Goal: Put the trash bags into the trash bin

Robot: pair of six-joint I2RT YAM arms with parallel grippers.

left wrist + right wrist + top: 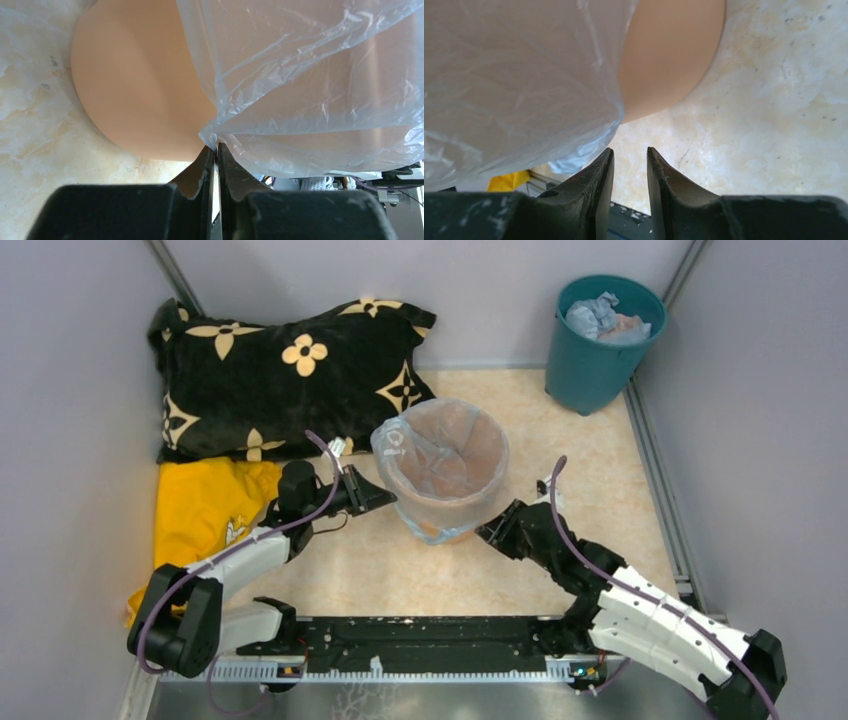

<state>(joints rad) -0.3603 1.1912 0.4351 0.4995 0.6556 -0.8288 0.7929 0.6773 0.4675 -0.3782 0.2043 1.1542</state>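
Left hand (216,150) tight on trash bag (310,75)

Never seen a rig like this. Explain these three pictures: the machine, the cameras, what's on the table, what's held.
Two robot arms, left arm and right arm, are bolted at the near edge of the table. The wide picture is from above and behind them; the other two come from a camera on each wrist. On the table: a peach trash bin, a see-through trash bag draped over its rim, a black flowered pillow, a yellow cloth, a teal bucket. The left jaws pinch the bag's edge; the right jaws stand open beside it, holding nothing.
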